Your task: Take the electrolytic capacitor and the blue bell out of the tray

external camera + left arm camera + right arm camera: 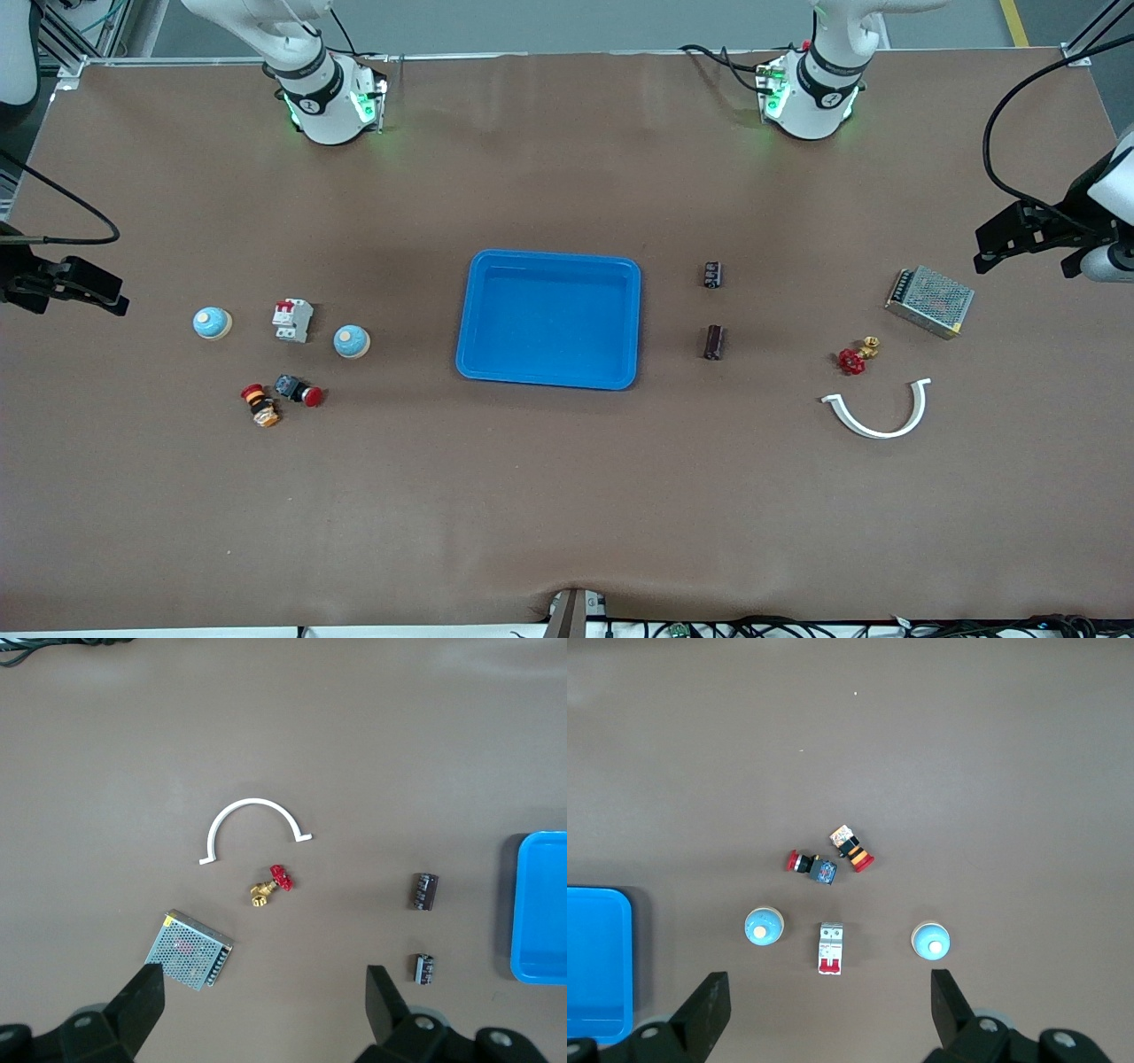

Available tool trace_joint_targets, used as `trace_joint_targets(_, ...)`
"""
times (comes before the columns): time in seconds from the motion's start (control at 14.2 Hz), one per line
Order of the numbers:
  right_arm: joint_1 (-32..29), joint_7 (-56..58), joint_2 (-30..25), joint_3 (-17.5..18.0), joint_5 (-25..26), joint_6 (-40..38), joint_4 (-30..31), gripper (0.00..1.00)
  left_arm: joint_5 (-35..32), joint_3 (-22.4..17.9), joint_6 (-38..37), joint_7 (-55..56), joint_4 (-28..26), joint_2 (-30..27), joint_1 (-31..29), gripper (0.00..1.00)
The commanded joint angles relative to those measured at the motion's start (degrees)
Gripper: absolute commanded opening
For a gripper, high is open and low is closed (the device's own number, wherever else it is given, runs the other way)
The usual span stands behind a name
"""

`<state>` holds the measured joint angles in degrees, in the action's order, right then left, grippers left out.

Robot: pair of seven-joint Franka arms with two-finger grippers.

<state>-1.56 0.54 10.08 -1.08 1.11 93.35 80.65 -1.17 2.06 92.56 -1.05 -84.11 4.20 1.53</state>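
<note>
Two capacitors lie beside the blue tray (549,266) toward the left arm's end: a black one (712,274) and a brown one (714,342) nearer the front camera. They also show in the left wrist view, the brown one (424,891) and the black one (424,968). Two light-blue bells (352,341) (213,322) sit toward the right arm's end; both show in the right wrist view (764,927) (930,941). My left gripper (997,239) (264,992) is open and empty, high over the table near the power supply. My right gripper (89,288) (828,992) is open and empty, high over the table's right-arm end.
A white circuit breaker (292,320) stands between the bells. Two push buttons (299,390) (260,406) lie nearer the front camera. A metal power supply (929,301), a red-handled brass valve (855,356) and a white curved piece (880,409) lie toward the left arm's end.
</note>
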Motion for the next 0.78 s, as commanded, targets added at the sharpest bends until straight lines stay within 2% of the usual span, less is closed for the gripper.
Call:
trace_joint_targets(0.0, -0.6, -0.2, -0.1, 0.4, -0.3, -0.3, -0.1, 1.00, -1.0, 0.2, -2.1, -1.3, 1.5, 0.5, 0.0, 1.00)
trace_joint_targets(0.71, -0.9, 0.0, -0.1, 0.3, -0.3, -0.4, -0.2, 1.00, -1.3, 0.3, -3.1, -1.6, 1.4, 0.2, 0.1, 1.00)
